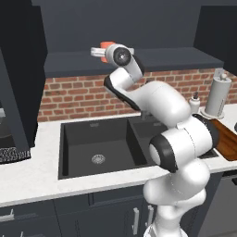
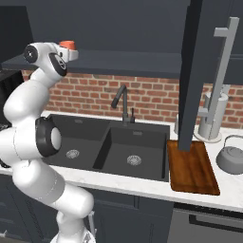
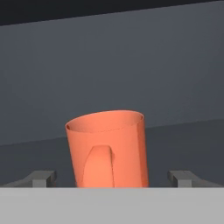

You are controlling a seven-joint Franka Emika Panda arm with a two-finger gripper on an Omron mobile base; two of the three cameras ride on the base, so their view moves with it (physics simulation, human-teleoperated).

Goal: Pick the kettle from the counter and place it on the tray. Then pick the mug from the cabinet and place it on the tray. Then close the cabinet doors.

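The plain orange-red cylindrical mug (image 3: 108, 148) stands between the two grey fingers (image 3: 41, 178), which are spread wide apart, its handle facing the camera, untouched by either.

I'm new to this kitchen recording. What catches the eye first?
The orange-red mug sits between the open jaws of the gripper, up on the dark cabinet shelf above the black sink. Right of the sink, the wooden tray lies bare, the grey kettle beside it.
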